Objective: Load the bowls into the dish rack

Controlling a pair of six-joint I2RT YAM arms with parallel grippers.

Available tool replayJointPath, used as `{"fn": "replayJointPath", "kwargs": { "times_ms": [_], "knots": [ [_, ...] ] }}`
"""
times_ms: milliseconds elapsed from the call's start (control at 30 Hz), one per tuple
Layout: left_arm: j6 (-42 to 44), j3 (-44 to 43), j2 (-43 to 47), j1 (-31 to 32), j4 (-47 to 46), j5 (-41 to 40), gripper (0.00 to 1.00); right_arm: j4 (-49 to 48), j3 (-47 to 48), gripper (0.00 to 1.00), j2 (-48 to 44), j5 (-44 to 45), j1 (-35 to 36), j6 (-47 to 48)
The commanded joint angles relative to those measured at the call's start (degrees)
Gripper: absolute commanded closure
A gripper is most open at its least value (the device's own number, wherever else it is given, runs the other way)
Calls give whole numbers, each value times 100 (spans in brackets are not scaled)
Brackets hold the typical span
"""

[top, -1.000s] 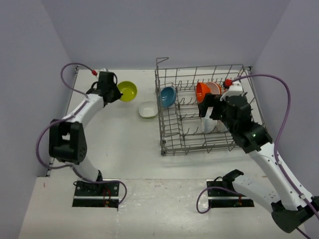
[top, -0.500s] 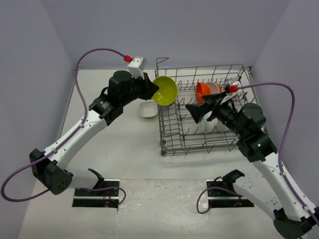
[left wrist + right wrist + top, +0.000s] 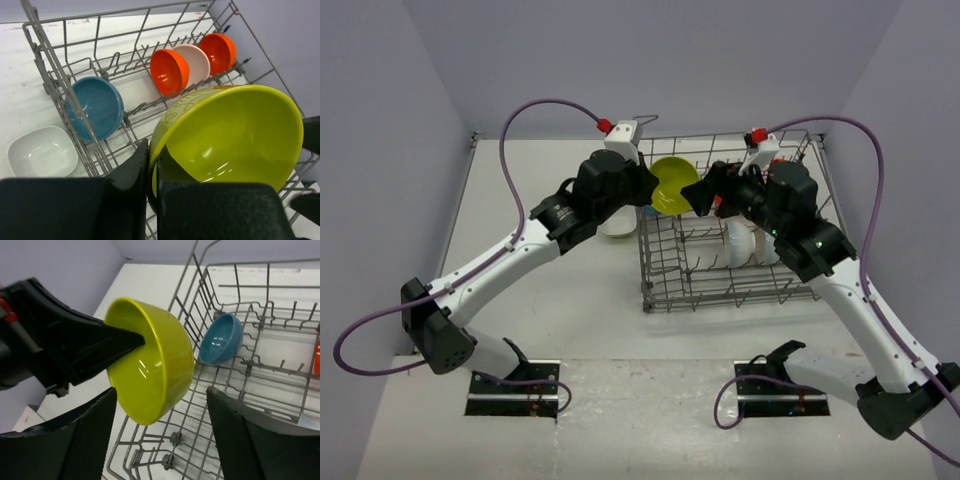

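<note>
Left tool [image 3: 152,167] grips yellow-green bowl [image 3: 235,130] by near rim.

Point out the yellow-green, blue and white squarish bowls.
yellow-green bowl [image 3: 235,135]: left wrist view, inner wall.
blue bowl [image 3: 95,107]: left wrist view, inside centre.
white squarish bowl [image 3: 41,151]: left wrist view, inside floor.

8 bowls: 1 yellow-green bowl [image 3: 225,135], 1 blue bowl [image 3: 95,107], 2 orange bowls [image 3: 169,71] [image 3: 218,49], 4 white bowls [image 3: 42,150] [image 3: 196,61]. 1 dish rack [image 3: 643,250]. 2 robot arms [image 3: 510,255] [image 3: 840,285].

A white table [image 3: 570,300] between pale lilac walls [image 3: 670,60]
</note>
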State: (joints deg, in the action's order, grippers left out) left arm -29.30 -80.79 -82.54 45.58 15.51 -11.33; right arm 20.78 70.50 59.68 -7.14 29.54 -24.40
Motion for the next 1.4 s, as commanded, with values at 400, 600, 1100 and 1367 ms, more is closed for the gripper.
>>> {"fn": "replayJointPath", "kwargs": {
  "times_ms": [400,600,1100,1367],
  "knots": [
    [-199,-578,-254,170,-136,-317,58,1104,991,100,861,2567,500,23],
    [-94,-376,-17,170,-118,-360,0,1438,1291,100,1089,2946,412,366],
    [-550,696,854,-1418,462,-976,0,3688,2539,100,2916,1962,96,586],
    [-647,1470,521,-2701,322,-128,0,3925,3083,100,3875,1750,333,612]
  ]
}}
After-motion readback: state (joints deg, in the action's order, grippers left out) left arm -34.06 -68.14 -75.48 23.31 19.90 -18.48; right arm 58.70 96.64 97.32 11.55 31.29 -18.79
